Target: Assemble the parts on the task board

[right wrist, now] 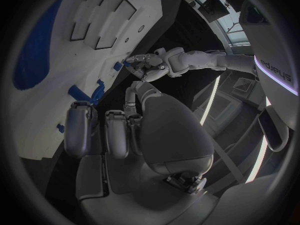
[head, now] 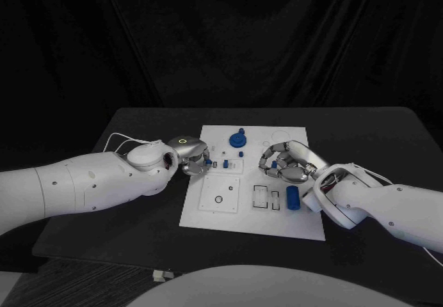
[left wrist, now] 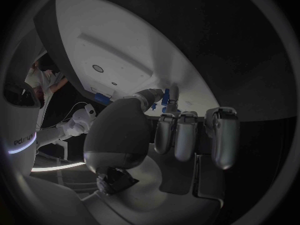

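We've the left robot hand (head: 192,157) pinching a small blue part (left wrist: 165,97), prob light, stiff, slick plastic; grip its sides. Right robot hand (head: 288,163) curled, empty

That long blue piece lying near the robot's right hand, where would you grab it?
Probably around its middle, coming down from above. The long blue piece lies flat on the task board, long sides exposed, so fingers could close across its narrow width. The right hand is nearest.
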